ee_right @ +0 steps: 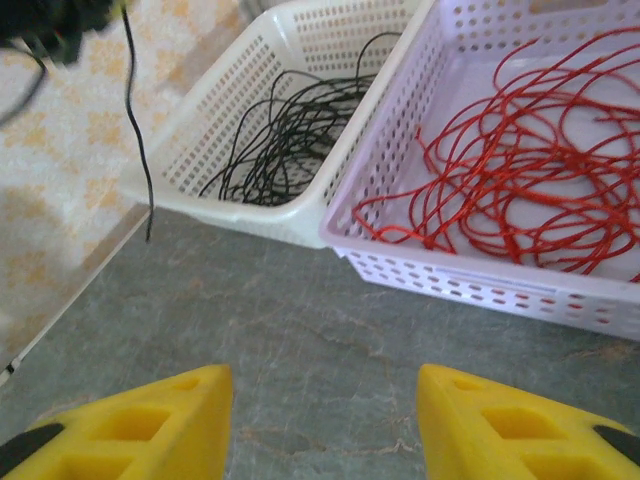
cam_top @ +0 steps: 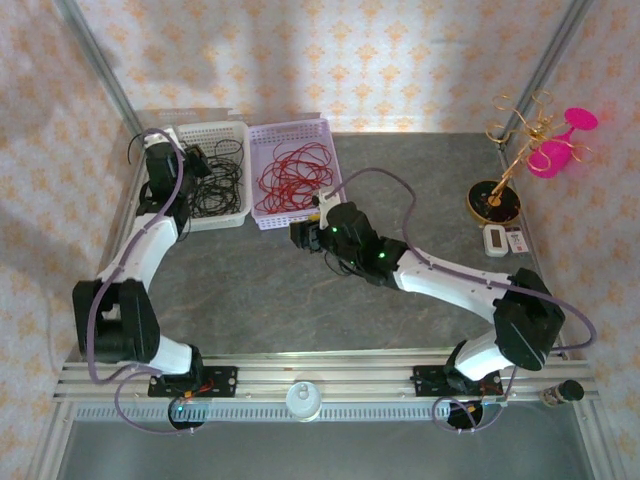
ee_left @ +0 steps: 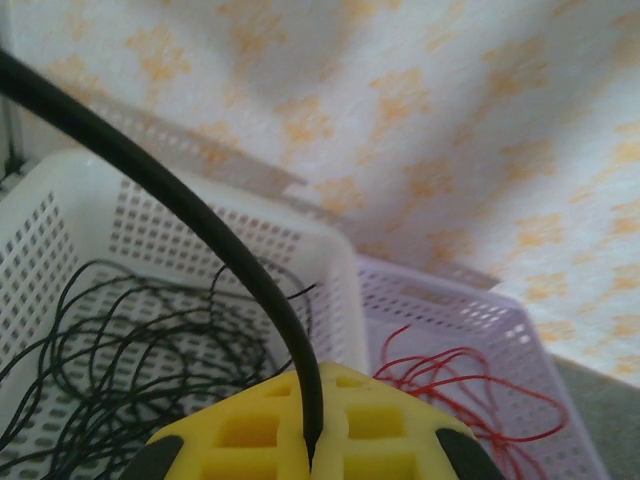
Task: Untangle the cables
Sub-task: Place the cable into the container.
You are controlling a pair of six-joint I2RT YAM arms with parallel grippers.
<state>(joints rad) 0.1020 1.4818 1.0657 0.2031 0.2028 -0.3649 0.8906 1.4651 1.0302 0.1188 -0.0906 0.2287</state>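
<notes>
Cable (ee_left: 200, 215) in left gripper (ee_left: 310, 445), right gripper (ee_right: 325, 420) parted

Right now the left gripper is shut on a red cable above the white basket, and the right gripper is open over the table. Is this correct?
One detail is wrong: the cable is black, not red. The left wrist view shows the left gripper shut on a black cable above the white basket. The rest holds: the right gripper is open over the table.

The left arm (cam_top: 145, 245) at 9 o'clock and the right arm (cam_top: 450, 283) at 3 o'clock are showing white shells, black joints and lilac hoses (cam_top: 385, 172). The fingers (ee_right: 150, 425) of the right gripper (ee_right: 322, 420) are showing yellow, with square pockets.
</notes>
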